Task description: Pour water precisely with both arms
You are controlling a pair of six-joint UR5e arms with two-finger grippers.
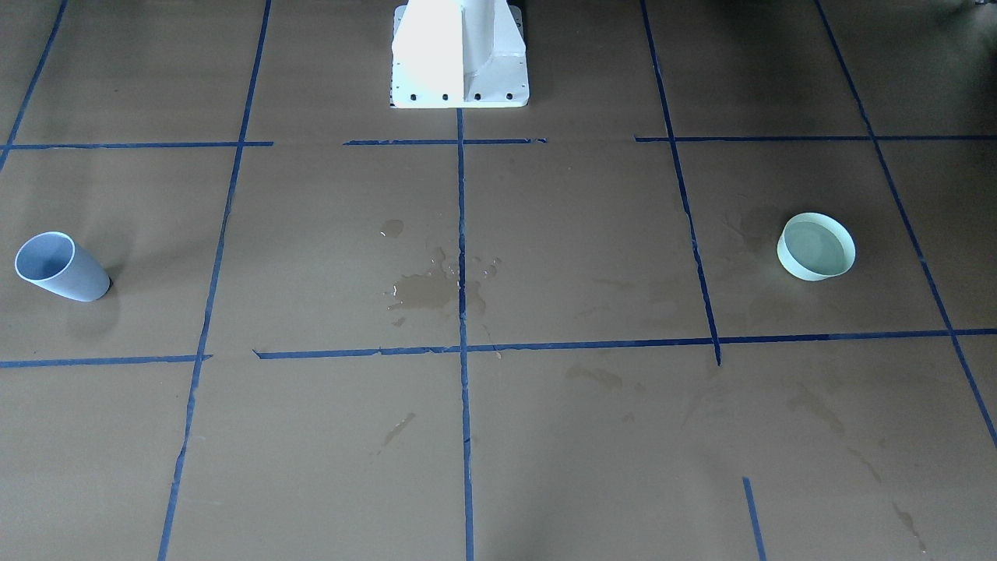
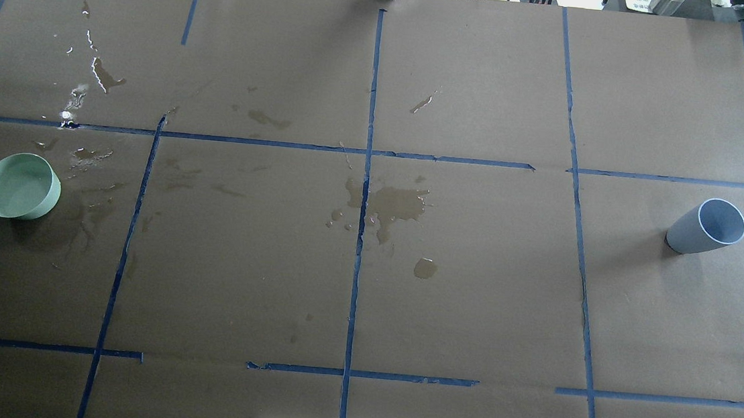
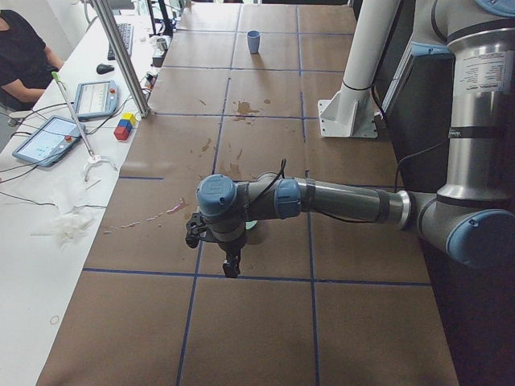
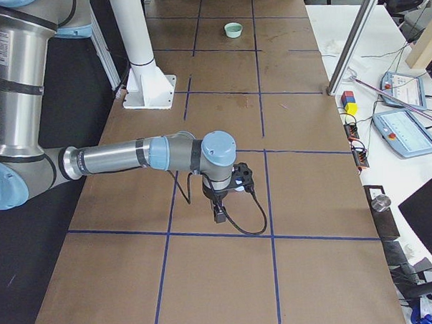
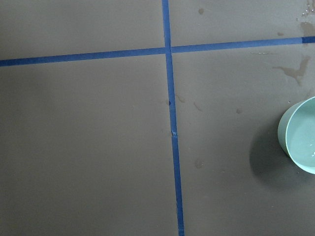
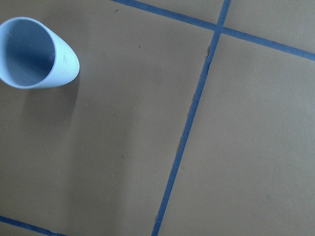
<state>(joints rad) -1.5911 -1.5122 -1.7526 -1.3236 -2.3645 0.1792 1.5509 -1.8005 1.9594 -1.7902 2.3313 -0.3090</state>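
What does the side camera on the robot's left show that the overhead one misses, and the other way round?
Only the left side view shows the robot's left arm stretched over the table and a person at a white desk. Only the overhead view shows the green bowl in full. Both show the blue-grey cup, the puddle and the blue tape lines.

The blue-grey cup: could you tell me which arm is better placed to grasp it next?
Right. The cup stands far on the robot's right and shows in the right wrist view, so the right arm is close. The left arm is by the green bowl at the opposite end.
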